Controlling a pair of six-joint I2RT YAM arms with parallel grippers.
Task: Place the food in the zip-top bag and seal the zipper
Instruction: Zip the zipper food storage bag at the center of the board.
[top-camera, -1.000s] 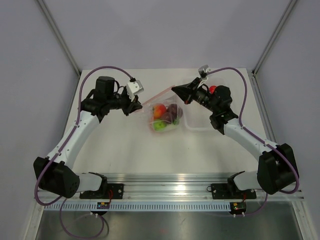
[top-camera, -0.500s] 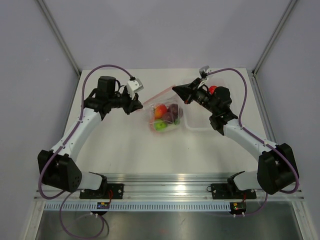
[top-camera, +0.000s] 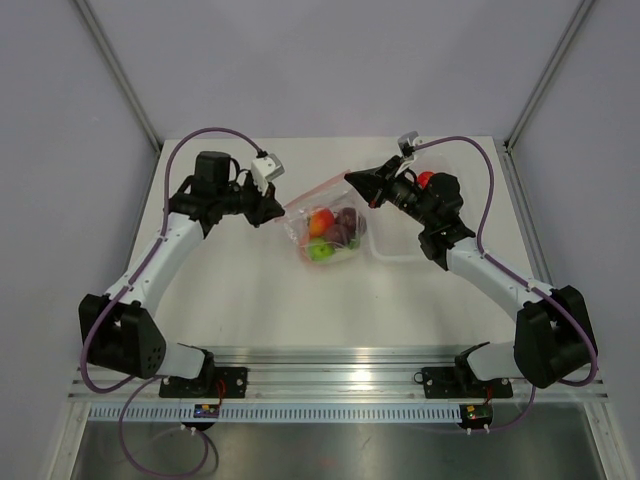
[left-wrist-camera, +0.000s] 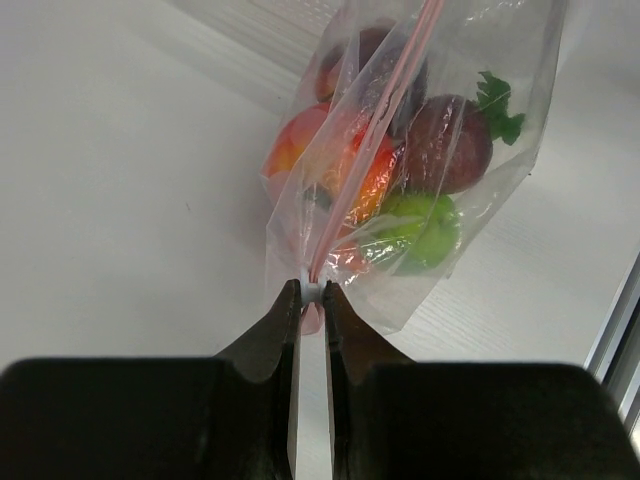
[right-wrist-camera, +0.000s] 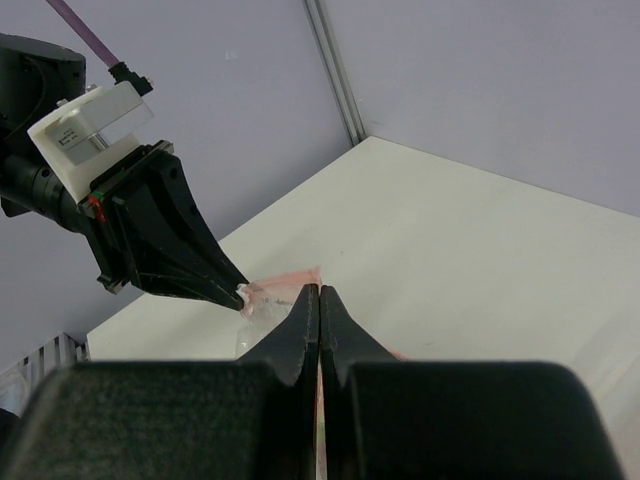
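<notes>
The left gripper has its fingers pinched tight on the near-left end of the zipper. The left wrist view shows that nicely, while the top view only gives a dark tip touching the strip. From there the zipper runs diagonally over the table, up and to the right, with its long axis pointing at the right gripper. The zip-top bag sits on the near side of the strip, with the food bunched in its belly: purple, orange-red and green. In the right wrist view the right fingers are pressed together with pink strip poking out on either side, so they're clamped on the zipper too. The bag body is hidden there. I can't tell if the zipper is sealed along its length. A clear tray sits right beside the bag and is hard to make out.
</notes>
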